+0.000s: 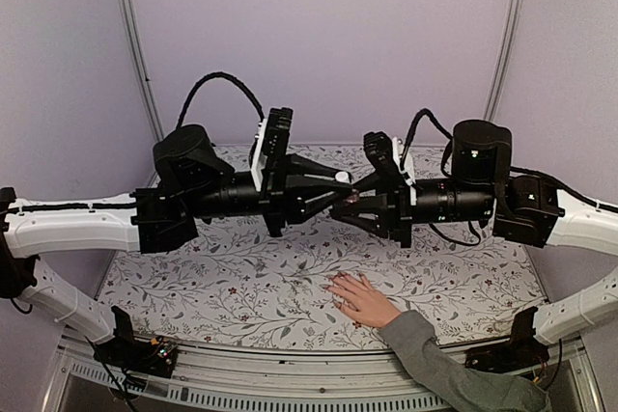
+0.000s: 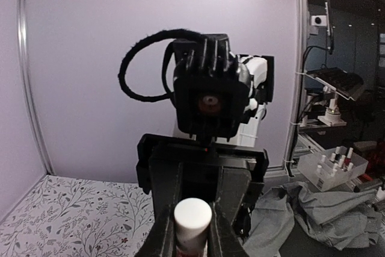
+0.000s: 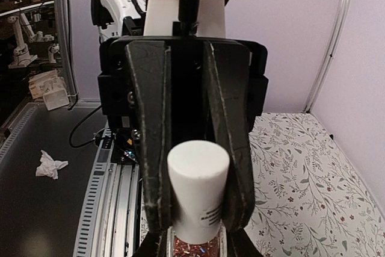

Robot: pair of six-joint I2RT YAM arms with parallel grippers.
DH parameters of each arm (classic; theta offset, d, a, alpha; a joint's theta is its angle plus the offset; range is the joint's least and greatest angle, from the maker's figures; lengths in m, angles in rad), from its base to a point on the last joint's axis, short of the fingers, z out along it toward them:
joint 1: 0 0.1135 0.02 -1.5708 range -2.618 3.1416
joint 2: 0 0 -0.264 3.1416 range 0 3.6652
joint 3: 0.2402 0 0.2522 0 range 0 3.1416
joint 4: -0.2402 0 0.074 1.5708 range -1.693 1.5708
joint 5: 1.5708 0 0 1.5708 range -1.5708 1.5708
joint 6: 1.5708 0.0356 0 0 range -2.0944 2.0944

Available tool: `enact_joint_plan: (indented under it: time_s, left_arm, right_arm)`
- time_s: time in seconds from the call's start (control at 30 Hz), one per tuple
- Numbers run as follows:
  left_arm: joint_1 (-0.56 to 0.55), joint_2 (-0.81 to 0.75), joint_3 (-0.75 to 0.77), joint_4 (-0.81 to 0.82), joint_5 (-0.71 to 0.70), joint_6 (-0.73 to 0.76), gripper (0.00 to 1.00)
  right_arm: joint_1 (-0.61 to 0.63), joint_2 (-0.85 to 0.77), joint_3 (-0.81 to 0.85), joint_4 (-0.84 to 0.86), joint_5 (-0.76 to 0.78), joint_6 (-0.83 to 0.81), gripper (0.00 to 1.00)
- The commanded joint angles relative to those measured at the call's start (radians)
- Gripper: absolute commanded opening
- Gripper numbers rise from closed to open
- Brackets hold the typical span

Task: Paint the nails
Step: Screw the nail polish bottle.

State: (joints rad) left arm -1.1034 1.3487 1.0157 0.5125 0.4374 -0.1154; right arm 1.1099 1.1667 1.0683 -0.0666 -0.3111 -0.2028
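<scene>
Nails (image 1: 332,284) on one hand (image 1: 363,300); left pincer (image 1: 342,181), right pincer (image 1: 353,203) both clamped on one bottle (image 3: 198,192)

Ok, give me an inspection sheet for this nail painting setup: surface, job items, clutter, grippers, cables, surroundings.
Surface: flowered tablecloth, lying flat, no spills seen.
Job's things: hand in a grey sleeve, palm down near the front edge; nails too small to judge; white-capped bottle with reddish glitter, held above the cloth.
Clutter: nothing seen.
Grippers: left gripper and right gripper meet tip to tip, both shut on the bottle.
Cables: a black cable loops over the left arm, another over the right.
Surroundings: lilac walls; outside, crumpled grey cloth and a box of small bottles.
</scene>
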Motion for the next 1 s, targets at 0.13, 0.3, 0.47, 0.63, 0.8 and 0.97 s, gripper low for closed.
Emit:
enact_joint_plan:
  time_s: [0.13,0.3,0.47,0.63,0.8,0.97]
  left_arm:
    - [0.006,0.073,0.018,-0.150,0.241,0.009,0.00]
    - [0.015,0.100,0.032,-0.174,0.385,0.024,0.00]
    - [0.028,0.142,0.054,-0.183,0.519,0.026,0.00]
    - [0.031,0.194,0.107,-0.201,0.618,0.032,0.00]
    - [0.047,0.182,0.113,-0.228,0.556,0.056,0.00]
    - [0.082,0.083,0.053,-0.168,0.425,0.047,0.16]
  right_arm:
    - [0.018,-0.055,0.021,0.122,-0.406,-0.116,0.00]
    - [0.018,-0.056,0.039,0.105,-0.565,-0.144,0.00]
    - [0.017,-0.056,0.058,0.123,-0.677,-0.125,0.00]
    - [0.019,-0.025,0.086,0.130,-0.771,-0.093,0.00]
    - [0.018,-0.016,0.089,0.116,-0.761,-0.095,0.00]
    - [0.019,-0.036,0.066,0.115,-0.716,-0.102,0.00]
